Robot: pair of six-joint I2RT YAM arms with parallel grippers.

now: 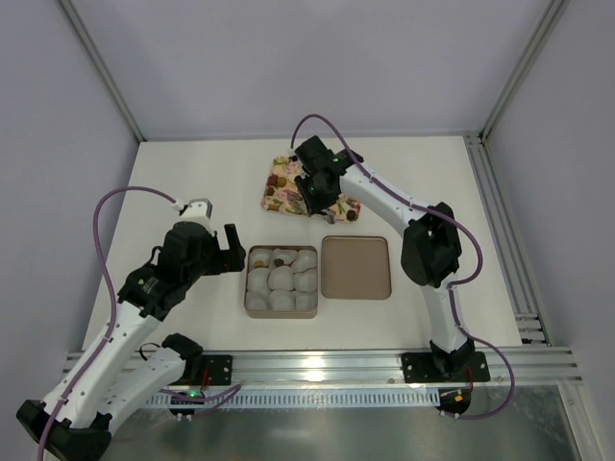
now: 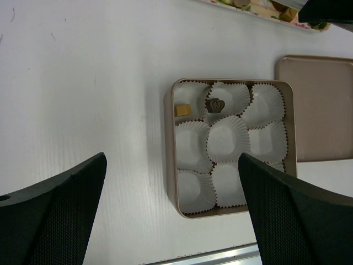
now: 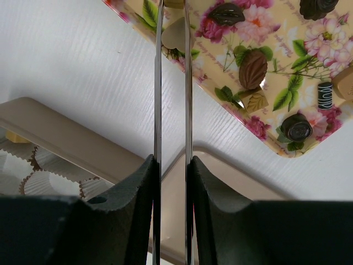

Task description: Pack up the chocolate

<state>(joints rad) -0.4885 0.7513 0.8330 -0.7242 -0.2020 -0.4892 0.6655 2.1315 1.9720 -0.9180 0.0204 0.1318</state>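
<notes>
The square brown box lies open with white paper cups inside. In the left wrist view two chocolates sit in its far cups: a dark crown-shaped one and a tan square one. More chocolates lie on the flower-print tray, among them a brown leaf and a dark round one. My right gripper is over the tray, and its thin metal blades are closed on a tan chocolate. My left gripper is open and empty, just left of the box.
The box's lid lies flat to the right of the box, near the tray's front corner. It also shows in the right wrist view below the blades. A metal rail runs along the table's near edge.
</notes>
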